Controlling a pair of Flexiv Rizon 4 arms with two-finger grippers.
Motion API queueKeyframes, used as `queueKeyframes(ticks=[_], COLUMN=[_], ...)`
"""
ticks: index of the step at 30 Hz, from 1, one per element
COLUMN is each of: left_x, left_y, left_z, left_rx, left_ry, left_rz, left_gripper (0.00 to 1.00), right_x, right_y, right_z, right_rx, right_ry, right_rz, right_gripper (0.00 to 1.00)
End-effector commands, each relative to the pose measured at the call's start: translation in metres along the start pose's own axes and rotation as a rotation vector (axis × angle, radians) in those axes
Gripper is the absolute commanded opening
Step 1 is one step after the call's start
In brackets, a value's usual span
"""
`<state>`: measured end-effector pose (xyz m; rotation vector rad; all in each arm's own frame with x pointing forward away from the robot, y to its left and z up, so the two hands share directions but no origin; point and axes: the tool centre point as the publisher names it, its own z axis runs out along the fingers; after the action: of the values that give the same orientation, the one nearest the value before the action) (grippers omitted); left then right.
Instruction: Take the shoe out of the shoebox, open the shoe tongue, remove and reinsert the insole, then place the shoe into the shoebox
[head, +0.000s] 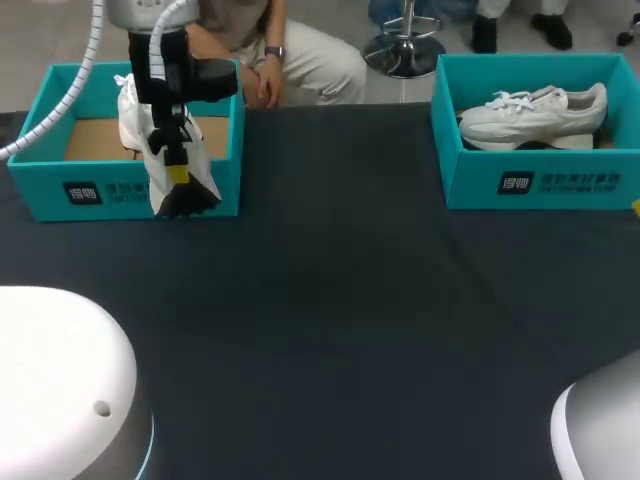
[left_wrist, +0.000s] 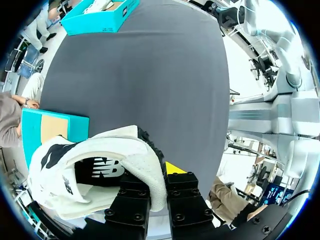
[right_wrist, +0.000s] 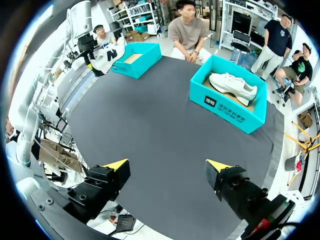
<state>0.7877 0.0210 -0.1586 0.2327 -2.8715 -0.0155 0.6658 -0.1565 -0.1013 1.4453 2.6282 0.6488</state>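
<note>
Dark table (head: 320, 330), teal shoebox at each end. Left shoebox (head: 100, 190): white-and-black shoe (left_wrist: 130, 150) hangs over its front wall, clamped in left gripper (left_wrist: 157, 175). Right shoebox (head: 540, 180) holds white sneaker (head: 530, 115). Right gripper (right_wrist: 170, 167) spread wide, nothing in it, above the table.

Main furniture in frame: the table (head: 330, 340), filling nearly the whole head view. The top is covered in a dark charcoal cloth (right_wrist: 160, 135), matte and lying flat with only faint creases. The far edge runs straight across the head view. Light is even and comes from overhead. It leaves a slightly paler sheen on the cloth around mid-table, and the cloth reads darker toward the near side. Shadows on the cloth are soft-edged.
</note>
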Motion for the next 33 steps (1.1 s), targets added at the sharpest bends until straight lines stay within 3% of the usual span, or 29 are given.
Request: queueKeyframes(ticks=[1,20,33], left_x=[0.003,0.003,-0.059], left_y=[0.009,0.009,0.076], left_z=[0.001,0.001,-0.033], left_rx=[0.107,0.107,0.105], left_ry=[-0.009,-0.009,-0.005], left_rz=[0.002,0.002,-0.043], left_gripper=[0.0,0.0,0.0], right_x=[-0.001,-0.001,-0.001], right_y=[0.003,0.003,0.003], right_z=[-0.001,-0.001,-0.001], right_rx=[0.008,0.008,0.008], right_ry=[0.003,0.003,0.003], right_rz=[0.001,0.001,0.001], right_gripper=[1.0,1.0,1.0])
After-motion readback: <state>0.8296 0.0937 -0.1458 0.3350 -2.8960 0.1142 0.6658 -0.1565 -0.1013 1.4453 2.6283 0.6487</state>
